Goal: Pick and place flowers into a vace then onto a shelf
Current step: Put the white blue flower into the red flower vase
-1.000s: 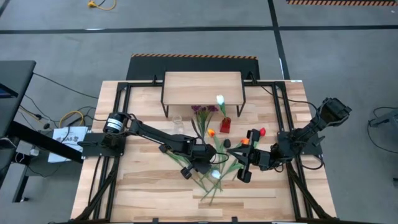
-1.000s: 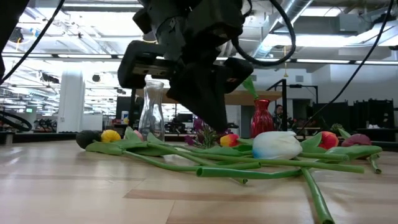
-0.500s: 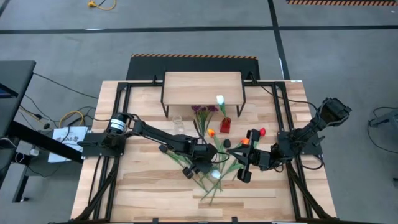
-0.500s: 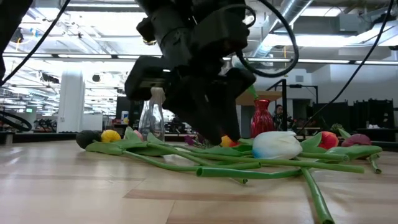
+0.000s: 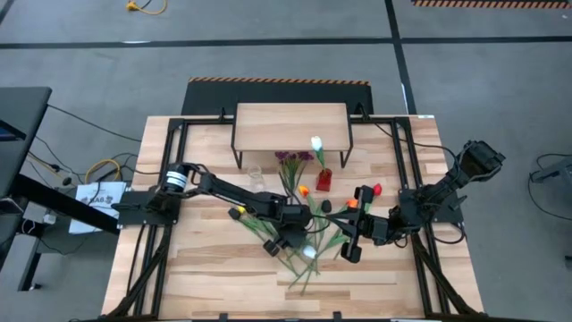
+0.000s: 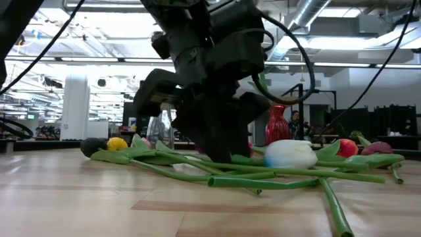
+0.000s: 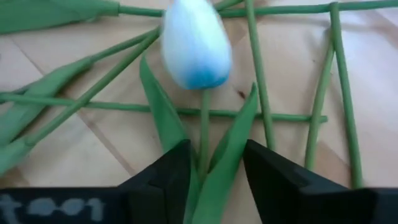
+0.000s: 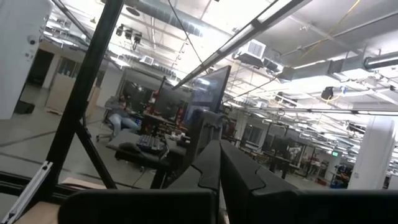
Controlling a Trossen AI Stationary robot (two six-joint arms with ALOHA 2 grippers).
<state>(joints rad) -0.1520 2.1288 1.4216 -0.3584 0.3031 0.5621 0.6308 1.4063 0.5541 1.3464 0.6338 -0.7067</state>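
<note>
Several long-stemmed tulips lie crossed on the table. Among them is a white tulip [image 7: 194,43] [image 6: 291,153] [image 5: 309,252]. My left gripper [image 7: 214,180] [image 5: 299,234] is low over the pile and open. Its fingers stand on either side of the white tulip's stem and two leaves [image 7: 205,143], just below the head. My right gripper [image 8: 219,168] [image 5: 350,243] is raised at the right of the pile, shut and empty, pointing up into the room. A red vase [image 5: 323,179] [image 6: 277,125] and a clear glass vase [image 5: 256,176] [image 6: 160,125] stand before the shelf [image 5: 290,125].
A purple sprig [image 5: 290,158] and a white bloom [image 5: 316,143] show by the red vase. Orange and red tulip heads [image 5: 353,204] lie near my right arm. Yellow and dark heads [image 6: 108,145] lie at the pile's left end. Bare wood lies along the near edge.
My left gripper has come down toward the flower pile and opened. Its fingers now reach to the stems by the white tulip. The flowers have stayed where they were.
</note>
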